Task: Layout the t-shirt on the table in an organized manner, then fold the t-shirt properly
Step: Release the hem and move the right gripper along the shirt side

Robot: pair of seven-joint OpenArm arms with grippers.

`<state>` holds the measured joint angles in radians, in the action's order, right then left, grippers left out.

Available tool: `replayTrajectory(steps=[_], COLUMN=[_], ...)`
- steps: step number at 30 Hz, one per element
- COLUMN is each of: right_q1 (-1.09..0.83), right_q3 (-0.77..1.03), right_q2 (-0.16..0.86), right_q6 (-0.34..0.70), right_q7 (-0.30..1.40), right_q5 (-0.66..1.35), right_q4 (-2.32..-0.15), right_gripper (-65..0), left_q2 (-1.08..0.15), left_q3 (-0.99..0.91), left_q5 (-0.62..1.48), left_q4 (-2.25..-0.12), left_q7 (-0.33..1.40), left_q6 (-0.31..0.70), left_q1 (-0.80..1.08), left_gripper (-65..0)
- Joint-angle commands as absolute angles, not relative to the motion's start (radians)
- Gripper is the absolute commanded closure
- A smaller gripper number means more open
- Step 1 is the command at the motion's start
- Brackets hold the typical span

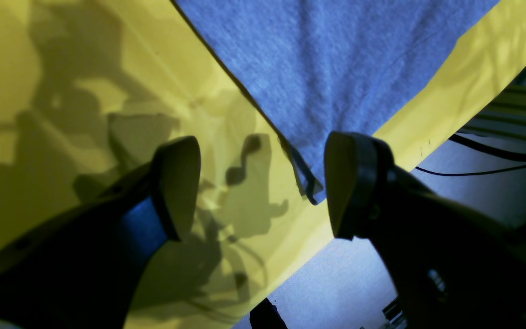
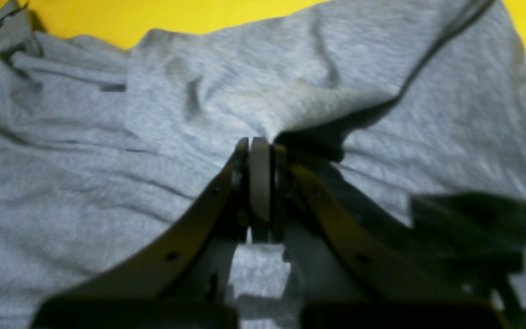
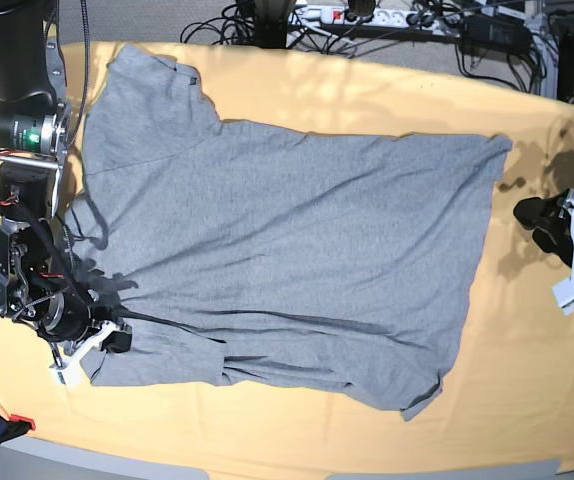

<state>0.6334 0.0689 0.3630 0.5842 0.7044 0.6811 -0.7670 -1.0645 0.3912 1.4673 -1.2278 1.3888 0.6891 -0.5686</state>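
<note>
Shirt (image 3: 287, 250) spread across worktop (image 3: 527, 400), plain grey side up.
Right tool (image 2: 259, 180) at 8 o'clock, pinched shut on a fold of sleeve fabric; left tool (image 1: 263, 183) at 3 o'clock, gaping, empty, just off the hem corner.

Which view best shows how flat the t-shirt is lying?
The base view: the whole t-shirt shows spread on the table. The right wrist shows only wrinkled cloth at the right gripper; the left wrist shows one corner.

Heather-grey t-shirt (image 3: 297, 240); pale yellow-orange table (image 3: 527, 400).
</note>
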Motion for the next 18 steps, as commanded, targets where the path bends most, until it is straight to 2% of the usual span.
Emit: replayTrajectory(steps=[1, 3, 9, 11, 15, 18], right_q1=[0.684, 0.703, 0.753, 0.76, 0.794, 0.847], right_q3=[0.073, 0.073, 0.073, 0.073, 0.073, 0.073], right_q2=[0.377, 0.377, 0.376, 0.376, 0.373, 0.357], right_q6=[0.596, 0.607, 0.606, 0.606, 0.601, 0.533], right_q7=[0.674, 0.694, 0.919, 0.923, 0.779, 0.568], right_q5=[0.7, 0.7, 0.707, 0.707, 0.696, 0.568], right_q4=[-0.785, -0.785, -0.785, -0.785, -0.785, -0.785], right_gripper=[0.0, 0.0, 0.0, 0.0, 0.0, -1.3], left_q2=[-1.091, -1.091, -1.091, -1.091, -1.091, -1.091], left_q3=[0.377, 0.377, 0.377, 0.377, 0.377, 0.377], left_q5=[1.484, 1.484, 1.484, 1.484, 1.484, 1.484], left_q4=[-1.234, -1.234, -1.234, -1.234, -1.234, -1.234], left_q7=[1.387, 1.387, 1.386, 1.387, 1.387, 1.386], left_q6=[0.688, 0.688, 0.688, 0.688, 0.688, 0.688], left_q1=[-0.593, -0.593, -0.593, -0.593, -0.593, -0.593], left_gripper=[-43.7, -43.7, -43.7, -43.7, -43.7, -43.7])
